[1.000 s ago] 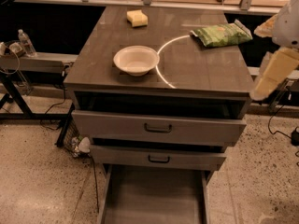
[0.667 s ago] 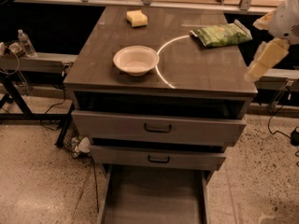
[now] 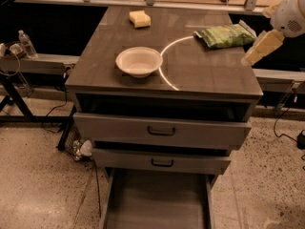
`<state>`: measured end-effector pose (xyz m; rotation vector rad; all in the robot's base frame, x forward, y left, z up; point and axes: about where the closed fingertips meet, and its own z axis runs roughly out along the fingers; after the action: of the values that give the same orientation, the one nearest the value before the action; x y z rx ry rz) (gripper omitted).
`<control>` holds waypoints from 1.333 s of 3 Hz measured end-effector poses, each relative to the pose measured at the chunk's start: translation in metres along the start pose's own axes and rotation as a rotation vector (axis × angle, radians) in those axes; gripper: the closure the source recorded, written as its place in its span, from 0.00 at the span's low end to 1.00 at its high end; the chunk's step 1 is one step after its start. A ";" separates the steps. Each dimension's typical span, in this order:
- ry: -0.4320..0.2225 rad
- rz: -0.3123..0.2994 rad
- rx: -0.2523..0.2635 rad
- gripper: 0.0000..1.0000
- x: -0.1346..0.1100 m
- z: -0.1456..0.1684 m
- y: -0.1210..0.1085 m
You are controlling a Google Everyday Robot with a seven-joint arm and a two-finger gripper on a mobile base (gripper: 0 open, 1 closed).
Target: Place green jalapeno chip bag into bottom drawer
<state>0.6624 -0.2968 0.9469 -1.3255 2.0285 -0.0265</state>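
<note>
The green jalapeno chip bag (image 3: 225, 35) lies flat on the back right of the cabinet top. The bottom drawer (image 3: 157, 204) is pulled out at the foot of the cabinet, its flat grey floor bare. My gripper (image 3: 259, 47) hangs at the right edge of the cabinet top, just right of and slightly nearer than the bag, tilted down to the left. It holds nothing that I can see. The white arm joint (image 3: 291, 14) is above it at the frame's right edge.
A white bowl (image 3: 139, 61) sits mid-left on the top, and a yellow sponge block (image 3: 139, 18) at the back. The two upper drawers (image 3: 161, 131) stand slightly ajar. A water bottle (image 3: 27, 44) and cables are at the left, a rail at the right.
My gripper has sunk slightly and moved a little left and back along the cabinet's right edge, closer to the chip bag. Nothing else has moved.
</note>
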 end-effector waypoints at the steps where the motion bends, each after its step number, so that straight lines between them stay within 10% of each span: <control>1: 0.000 0.000 0.000 0.00 0.000 0.000 0.000; 4: -0.150 0.305 0.172 0.00 -0.022 0.105 -0.081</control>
<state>0.7909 -0.2812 0.9098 -0.8773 2.0292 0.0355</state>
